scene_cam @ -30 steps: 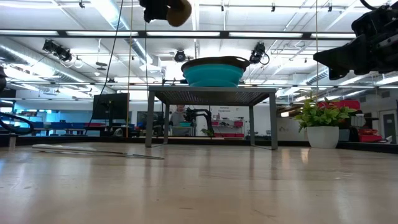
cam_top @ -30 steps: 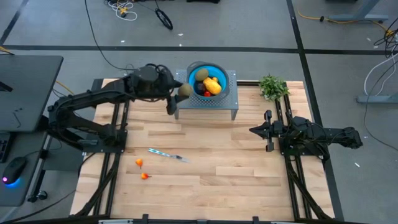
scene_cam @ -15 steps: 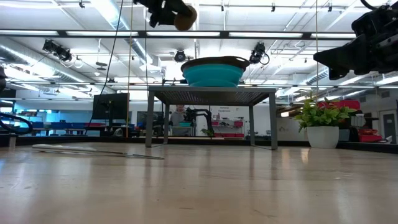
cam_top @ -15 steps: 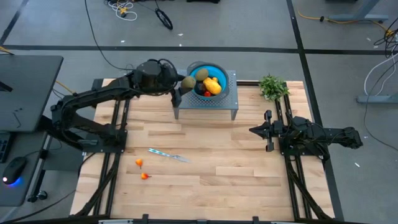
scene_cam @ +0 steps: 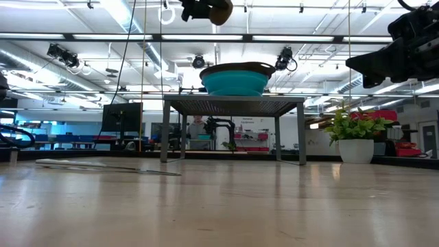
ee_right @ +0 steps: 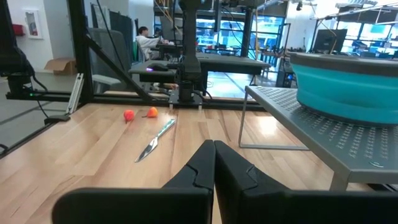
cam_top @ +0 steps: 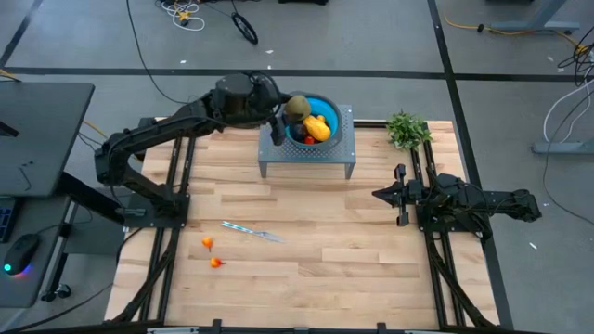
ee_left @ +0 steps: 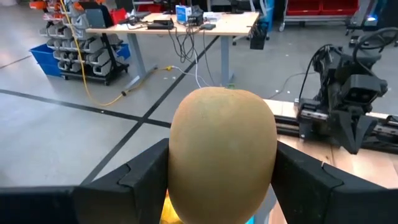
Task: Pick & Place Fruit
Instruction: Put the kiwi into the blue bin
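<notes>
Between the left tool's [ee_left: 217, 186] fingers sits the kiwi [ee_left: 222, 149].

Wooden table [cam_top: 353, 250] with rack [cam_top: 308, 160], knife [cam_top: 246, 230], two small fruits [cam_top: 212, 253].

This is a robotics lab or open workshop hall. The low view shows a high ceiling with long strip lights [scene_cam: 68, 38], exposed beams and cameras [scene_cam: 60, 53] hung on mounts. The wooden bench [cam_top: 306, 241] stands on a grey concrete floor [cam_top: 93, 37] marked with dark tape lines, and loose cables [cam_top: 181, 11] trail across it. A keyboard and a glowing mouse [cam_top: 19, 252] lie on a desk beside the bench. The left wrist view shows a work table [ee_left: 180, 25] crowded with electronics and wires, beside grey parts bins [ee_left: 68, 50] on a rack. In the right wrist view a person [ee_right: 148, 42] sits at a desk among monitors, with more framed rigs behind.
</notes>
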`<state>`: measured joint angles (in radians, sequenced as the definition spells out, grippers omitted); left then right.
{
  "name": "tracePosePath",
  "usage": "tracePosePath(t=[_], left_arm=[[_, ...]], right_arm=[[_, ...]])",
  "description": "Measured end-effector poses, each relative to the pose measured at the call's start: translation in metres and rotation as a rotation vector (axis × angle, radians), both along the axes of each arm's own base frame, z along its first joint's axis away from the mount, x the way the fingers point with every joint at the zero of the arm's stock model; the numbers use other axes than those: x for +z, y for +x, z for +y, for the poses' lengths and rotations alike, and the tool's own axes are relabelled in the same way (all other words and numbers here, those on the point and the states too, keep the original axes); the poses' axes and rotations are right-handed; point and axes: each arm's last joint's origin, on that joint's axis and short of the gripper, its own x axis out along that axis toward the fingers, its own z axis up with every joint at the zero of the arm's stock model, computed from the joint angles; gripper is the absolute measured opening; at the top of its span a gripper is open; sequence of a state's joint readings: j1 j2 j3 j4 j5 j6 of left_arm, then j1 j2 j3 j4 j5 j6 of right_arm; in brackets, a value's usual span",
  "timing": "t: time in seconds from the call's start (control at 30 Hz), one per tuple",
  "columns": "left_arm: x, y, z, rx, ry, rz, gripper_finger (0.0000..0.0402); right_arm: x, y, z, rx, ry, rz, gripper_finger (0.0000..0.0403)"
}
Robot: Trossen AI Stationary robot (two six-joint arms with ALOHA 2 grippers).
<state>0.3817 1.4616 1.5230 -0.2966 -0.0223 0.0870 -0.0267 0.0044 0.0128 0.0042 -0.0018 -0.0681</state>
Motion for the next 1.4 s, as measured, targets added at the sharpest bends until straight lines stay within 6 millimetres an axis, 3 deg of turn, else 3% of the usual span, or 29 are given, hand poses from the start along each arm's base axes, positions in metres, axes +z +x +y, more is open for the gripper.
tracePosePath(t=[0.47,1.0,1.4], left_arm=[[0.001,-0.001,0.002,0.014,0.007,-0.003,0.0249],[-0.034,0.014,0.052,0.033,-0.053,0.054,0.0249],[-0.034,0.016,0.058,0.047,-0.042,0.029,0.0249]], right_arm=[[0.000,0.000,0.000,0.000,0.000,0.000,0.0007],[0.000,0.000,0.000,0.000,0.000,0.000,0.0007],[0.000,0.000,0.000,0.000,0.000,0.000,0.0007]])
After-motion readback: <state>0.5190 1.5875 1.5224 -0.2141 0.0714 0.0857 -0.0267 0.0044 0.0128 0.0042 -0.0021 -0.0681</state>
